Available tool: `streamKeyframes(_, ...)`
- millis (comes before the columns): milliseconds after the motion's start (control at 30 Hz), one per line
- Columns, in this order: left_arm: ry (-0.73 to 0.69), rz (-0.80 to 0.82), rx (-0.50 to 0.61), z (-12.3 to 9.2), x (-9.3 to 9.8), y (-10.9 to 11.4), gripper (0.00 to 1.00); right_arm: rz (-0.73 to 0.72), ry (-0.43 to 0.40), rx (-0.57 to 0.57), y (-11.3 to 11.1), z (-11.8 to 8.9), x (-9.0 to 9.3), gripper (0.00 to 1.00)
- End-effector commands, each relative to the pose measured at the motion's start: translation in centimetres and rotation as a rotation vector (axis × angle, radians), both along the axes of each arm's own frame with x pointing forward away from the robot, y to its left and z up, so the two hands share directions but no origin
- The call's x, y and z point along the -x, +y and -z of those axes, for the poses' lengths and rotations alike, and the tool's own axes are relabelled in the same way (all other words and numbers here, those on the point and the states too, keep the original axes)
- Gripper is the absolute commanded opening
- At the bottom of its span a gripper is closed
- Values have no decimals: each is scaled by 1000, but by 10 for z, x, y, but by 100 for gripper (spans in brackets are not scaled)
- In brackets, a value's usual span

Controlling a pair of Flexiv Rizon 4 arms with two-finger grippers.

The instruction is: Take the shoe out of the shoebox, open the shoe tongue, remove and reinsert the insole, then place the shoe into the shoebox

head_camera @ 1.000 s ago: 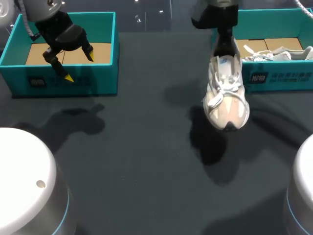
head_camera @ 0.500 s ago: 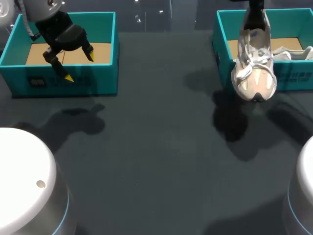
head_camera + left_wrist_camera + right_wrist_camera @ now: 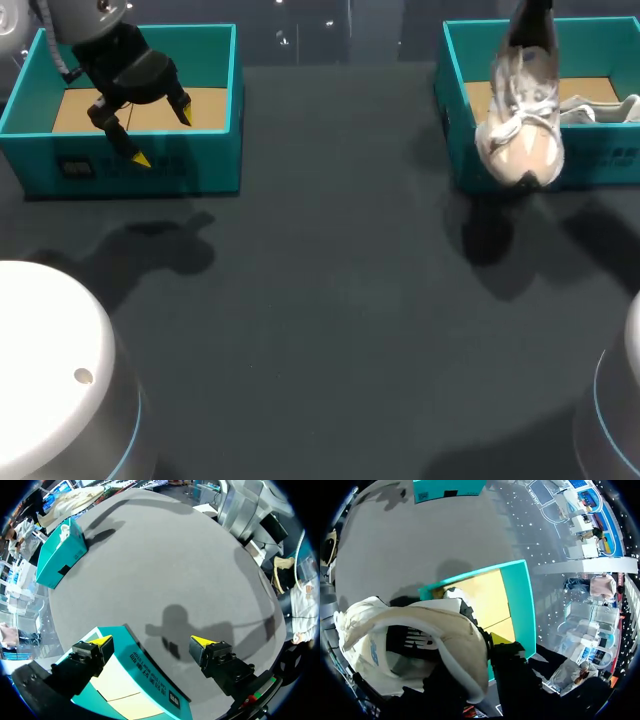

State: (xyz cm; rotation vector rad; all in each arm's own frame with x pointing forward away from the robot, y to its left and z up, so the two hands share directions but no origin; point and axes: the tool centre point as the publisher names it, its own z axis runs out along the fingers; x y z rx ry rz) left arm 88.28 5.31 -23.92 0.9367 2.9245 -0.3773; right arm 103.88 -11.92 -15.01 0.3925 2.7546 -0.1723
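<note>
R gripper point(image 3: 492, 647) clamps the shoe point(image 3: 520, 120) by its heel. The shoe hangs toe-down over the front-left corner of the shoebox point(image 3: 600, 165), not yet inside. Prob. the last step, putting it back. Next: carry it further over the box, lower, lay flat, release. L gripper point(image 3: 162, 137) is idle, fingers apart.

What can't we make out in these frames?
- Whether the insole is in all the way: held shoe shows only tongue and laces in the head view, just the dark logo part of the insole in the right wrist view.
- Second shoe in the right shoebox: cut by the head view's edge.
- Shoebox print: too small to read.
</note>
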Motion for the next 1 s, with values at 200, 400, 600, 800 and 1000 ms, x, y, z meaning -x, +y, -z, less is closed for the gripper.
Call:
streamKeyframes(200, 0, 1, -2, 0, 0, 1, 100, -82, 15, 55, -39, -21, -76, 0)
streamKeyframes(400, 0, 1, -2, 0, 0, 1, 100, -162, 9, 36, -75, -24, -105, 0)
streamKeyframes(600, 0, 1, -2, 0, 0, 1, 100, -132, 6, 42, -81, -25, -108, 0)
streamKeyframes(800, 0, 1, -2, 0, 0, 1, 100, -132, 6, 42, -81, -25, -108, 0)
streamKeyframes(1000, 0, 1, -2, 0, 0, 1, 100, -90, -41, -22, -113, -26, -122, 0)
